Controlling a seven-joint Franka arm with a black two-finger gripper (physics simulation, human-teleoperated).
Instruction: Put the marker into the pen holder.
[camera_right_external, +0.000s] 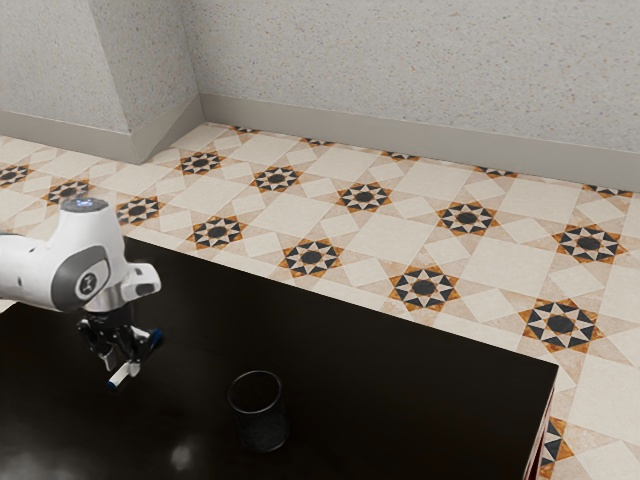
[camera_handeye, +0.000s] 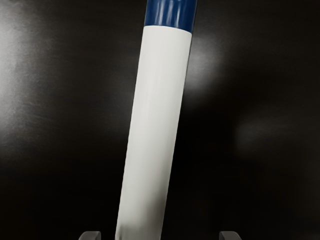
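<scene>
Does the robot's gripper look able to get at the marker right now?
Likely yes: the gripper is open right at the marker, which runs between its jaws, and the pen holder stands clear.

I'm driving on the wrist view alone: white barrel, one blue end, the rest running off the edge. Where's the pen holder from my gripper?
Observer: Toward the exterior view's right of the gripper, and somewhat nearer that camera, so you'll have some sideways travel.

Operator: Copy. Is it standing, or do I need to right it first?

Observer: The pen holder is upright on the black table, with its round mouth facing up.

Operator: Good. What colour is the marker's end that my view cuts off?

Observer: Blue as well. In the exterior view, the marker has blue at both ends, with white between.
</scene>
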